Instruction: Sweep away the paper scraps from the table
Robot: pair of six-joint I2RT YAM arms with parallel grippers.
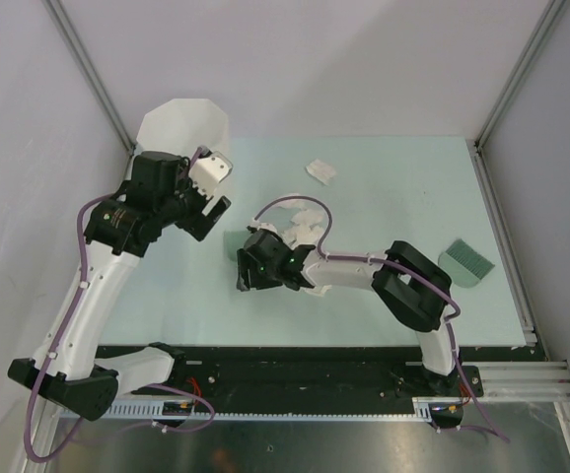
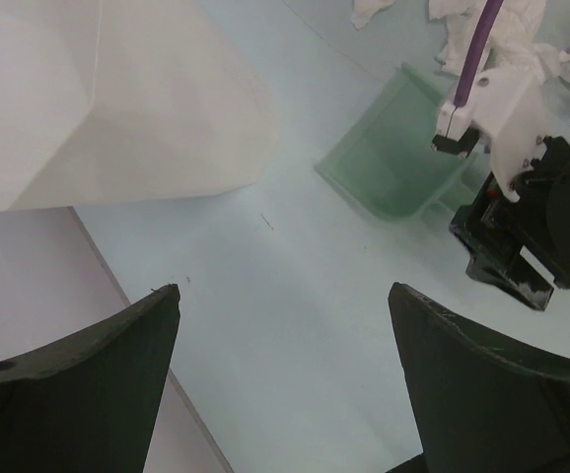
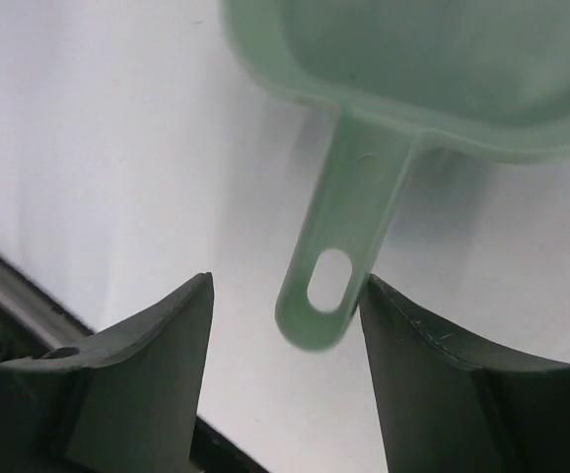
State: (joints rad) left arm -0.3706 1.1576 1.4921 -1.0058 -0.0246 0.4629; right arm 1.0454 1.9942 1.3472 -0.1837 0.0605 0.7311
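The pale green bench [image 1: 393, 187] is not yet swept. Just beside the spread, empty left hand [image 2: 283, 296] stands the white bin [image 1: 181, 123]. The right hand [image 3: 285, 281] is spread too, fingers either side of the green dustpan [image 3: 433, 59] handle [image 3: 354, 187], not pinching it. The brush [image 1: 465, 262] lies well off to its right. Most paper scraps [image 1: 303, 229] lie just beyond that hand, one farther off. None looks binned, so the sweeping is all left to do.

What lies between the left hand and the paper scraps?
In the left wrist view, the green dustpan and the right arm lie between the left hand and the paper scraps.
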